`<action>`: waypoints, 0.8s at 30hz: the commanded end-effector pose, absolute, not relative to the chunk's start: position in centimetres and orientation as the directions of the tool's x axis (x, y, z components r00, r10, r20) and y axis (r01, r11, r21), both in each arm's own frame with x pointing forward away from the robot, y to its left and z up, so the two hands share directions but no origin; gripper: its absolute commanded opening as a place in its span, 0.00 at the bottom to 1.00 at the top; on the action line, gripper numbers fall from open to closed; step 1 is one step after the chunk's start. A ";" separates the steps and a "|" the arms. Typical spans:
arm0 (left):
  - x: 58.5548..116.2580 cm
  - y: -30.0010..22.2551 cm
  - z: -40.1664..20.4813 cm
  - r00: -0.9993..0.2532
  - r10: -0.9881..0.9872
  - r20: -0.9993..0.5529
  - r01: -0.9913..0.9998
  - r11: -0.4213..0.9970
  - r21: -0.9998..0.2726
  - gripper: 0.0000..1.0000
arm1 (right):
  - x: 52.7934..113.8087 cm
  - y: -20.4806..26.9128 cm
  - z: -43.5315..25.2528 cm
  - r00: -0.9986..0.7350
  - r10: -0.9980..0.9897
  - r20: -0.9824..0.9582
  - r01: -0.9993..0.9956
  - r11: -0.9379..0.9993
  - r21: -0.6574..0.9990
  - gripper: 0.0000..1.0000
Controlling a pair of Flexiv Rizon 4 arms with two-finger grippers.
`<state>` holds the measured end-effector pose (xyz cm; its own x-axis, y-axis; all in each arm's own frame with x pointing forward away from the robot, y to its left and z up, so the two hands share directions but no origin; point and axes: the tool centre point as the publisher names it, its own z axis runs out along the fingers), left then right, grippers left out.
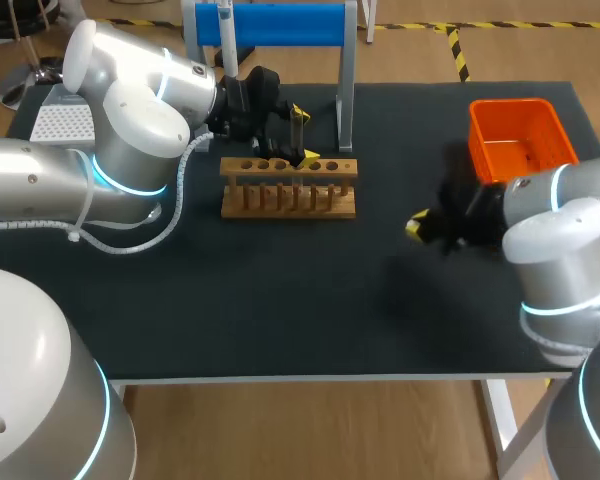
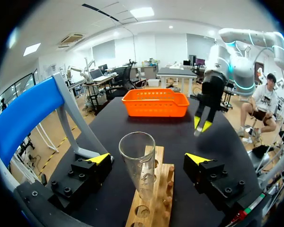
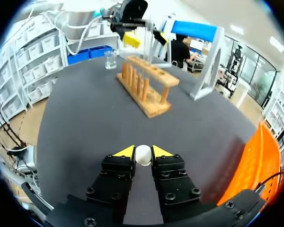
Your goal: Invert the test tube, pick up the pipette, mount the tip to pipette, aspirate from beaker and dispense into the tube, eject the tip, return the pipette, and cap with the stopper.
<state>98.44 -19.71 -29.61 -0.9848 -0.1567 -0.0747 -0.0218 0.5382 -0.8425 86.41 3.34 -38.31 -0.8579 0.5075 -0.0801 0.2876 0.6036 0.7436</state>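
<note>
Right gripper (image 3: 143,152): nearest you, its fingers pinch a small white round piece, probably the stopper (image 3: 143,156), held ready for capping.
Test tube (image 2: 138,161): stands mouth up in the wooden rack (image 2: 166,188).
Left gripper (image 2: 148,158): fingers spread either side of the tube, touching nothing.
Beaker (image 3: 110,60): beyond the rack.

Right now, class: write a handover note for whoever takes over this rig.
Left gripper: open, fingers either side of the tube, not touching.
Right gripper: shut on the stopper, away from the rack.
Tube: upright, mouth up, in the rack.
Done: tube righted, stopper picked up.
Left: cap the tube. Whether the tube holds liquid cannot be seen.
</note>
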 end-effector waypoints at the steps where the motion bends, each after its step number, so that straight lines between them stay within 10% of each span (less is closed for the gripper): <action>1: 98.5 -19.8 -29.6 -0.985 -0.156 -0.073 -0.023 0.539 -0.842 1.00 | 86.3 1.4 -33.0 -0.896 0.443 -0.021 0.291 0.622 0.727 0.00; 24: 98.5 -19.8 -29.6 -0.985 -0.156 -0.073 -0.023 0.539 -0.842 1.00 | 86.6 1.6 -29.6 -0.913 0.407 -0.015 0.267 0.627 0.732 0.00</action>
